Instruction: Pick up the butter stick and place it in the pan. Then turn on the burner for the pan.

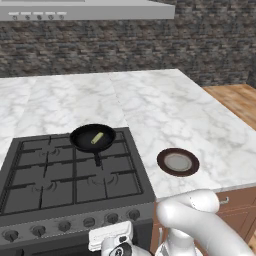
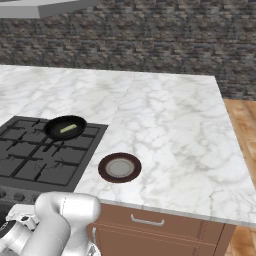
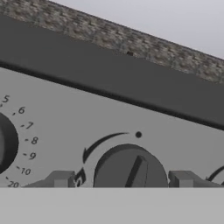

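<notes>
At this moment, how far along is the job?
Done: the butter stick lies in the pan, which sits on a rear burner of the cooktop.

In hand: the gripper is at the stove front, one finger on each side of a knob, jaws apart and not visibly clamped.

Left: gripping and turning the knob. No flame shows under the pan yet.

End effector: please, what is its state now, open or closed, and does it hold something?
End effector: open, holding nothing; its fingertips stand on either side of a stove knob, not yet closed on it.
</notes>
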### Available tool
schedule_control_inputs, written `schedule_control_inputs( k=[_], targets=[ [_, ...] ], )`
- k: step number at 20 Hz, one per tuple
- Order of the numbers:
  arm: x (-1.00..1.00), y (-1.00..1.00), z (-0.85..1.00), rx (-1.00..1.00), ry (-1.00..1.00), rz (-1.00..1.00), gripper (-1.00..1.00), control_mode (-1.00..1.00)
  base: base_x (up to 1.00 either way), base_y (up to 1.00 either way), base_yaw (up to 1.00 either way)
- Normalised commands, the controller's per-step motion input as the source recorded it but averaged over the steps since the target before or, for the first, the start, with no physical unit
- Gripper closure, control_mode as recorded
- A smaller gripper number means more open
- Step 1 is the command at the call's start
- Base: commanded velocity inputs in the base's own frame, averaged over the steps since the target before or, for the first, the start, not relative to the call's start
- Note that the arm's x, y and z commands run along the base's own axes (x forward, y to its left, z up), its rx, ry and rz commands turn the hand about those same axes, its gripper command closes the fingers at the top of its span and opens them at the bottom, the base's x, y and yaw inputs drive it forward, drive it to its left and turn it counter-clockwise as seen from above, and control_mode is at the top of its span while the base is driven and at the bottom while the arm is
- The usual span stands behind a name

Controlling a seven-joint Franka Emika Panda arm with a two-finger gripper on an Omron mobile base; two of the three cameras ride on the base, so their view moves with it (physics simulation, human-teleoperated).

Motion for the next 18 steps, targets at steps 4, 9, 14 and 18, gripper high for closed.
schedule_control_inputs(
  k=[4, 9, 14, 18],
  targets=[
    [0.15, 0.00, -0.18, 0.03, 0.01, 0.00, 1.00, -1.00, 0.00, 0.00, 0.00],
    [0.10, 0.00, -0.11, 0.02, 0.03, 0.00, 1.00, -1.00, 0.00, 0.00, 0.00],
    [0.03, 0.00, -0.07, -0.12, 0.07, 0.00, 1.00, -1.00, 0.00, 0.00, 0.00],
    [0.00, 0.00, 0.00, -0.25, 0.00, 0.00, 1.00, -1.00, 0.00, 0.00, 0.00]
  ],
)
